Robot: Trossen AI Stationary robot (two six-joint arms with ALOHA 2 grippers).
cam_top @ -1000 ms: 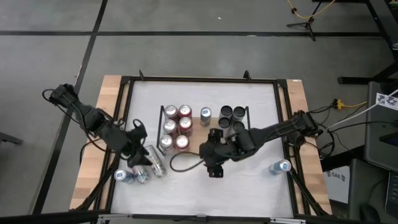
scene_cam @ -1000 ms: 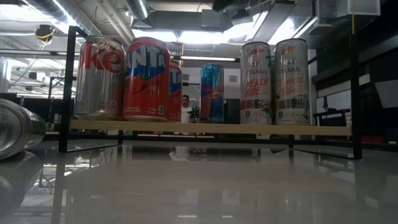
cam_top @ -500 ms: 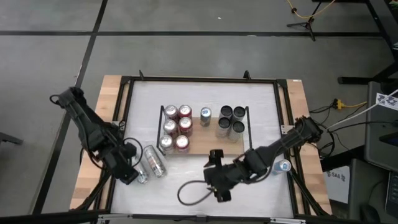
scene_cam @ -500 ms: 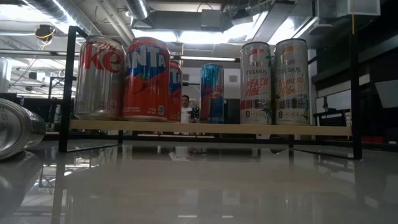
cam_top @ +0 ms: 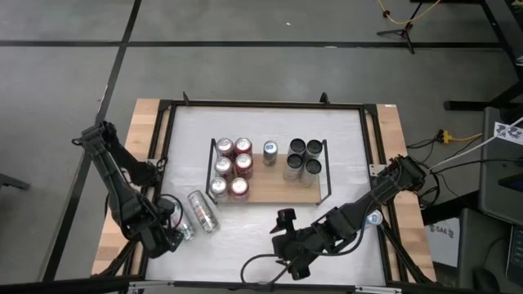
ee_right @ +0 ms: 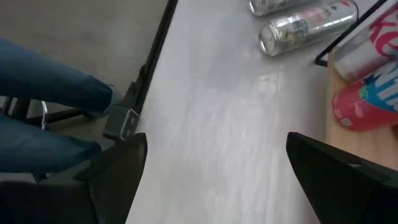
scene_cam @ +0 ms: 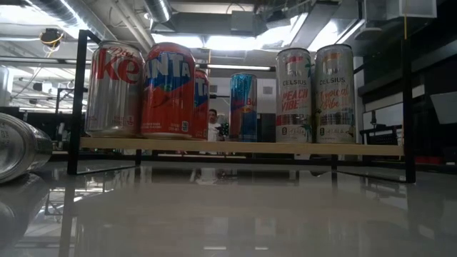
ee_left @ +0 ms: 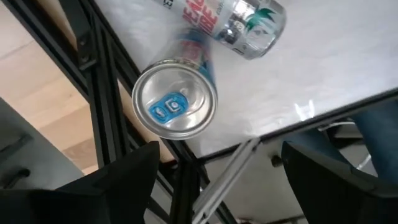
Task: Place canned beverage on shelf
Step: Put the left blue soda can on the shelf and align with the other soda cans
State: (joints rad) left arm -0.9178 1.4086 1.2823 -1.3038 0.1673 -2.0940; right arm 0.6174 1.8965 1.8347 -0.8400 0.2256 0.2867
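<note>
Tabletop can [ee_left: 175,106] before left gripper [ee_left: 217,180]

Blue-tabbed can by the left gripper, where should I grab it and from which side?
Grip the blue-tabbed can across its round wall just under the rim, coming from above: its lid faces the open left gripper, so it seems upright. Avoid the lying silver can beside it.

White worktop [cam_top: 270,233] w/ black frame carries the shelf [cam_top: 282,189], a light wood board w/ black end rails. On shelf: six red/silver cans [cam_top: 231,166] at one end, one blue-tab can [cam_top: 270,152] mid, four dark-topped cans [cam_top: 304,158] at other end. Directly on worktop: silver can [cam_top: 203,211] lying on its side nr left edge, blue-top can [cam_top: 372,218] nr right edge.
</note>
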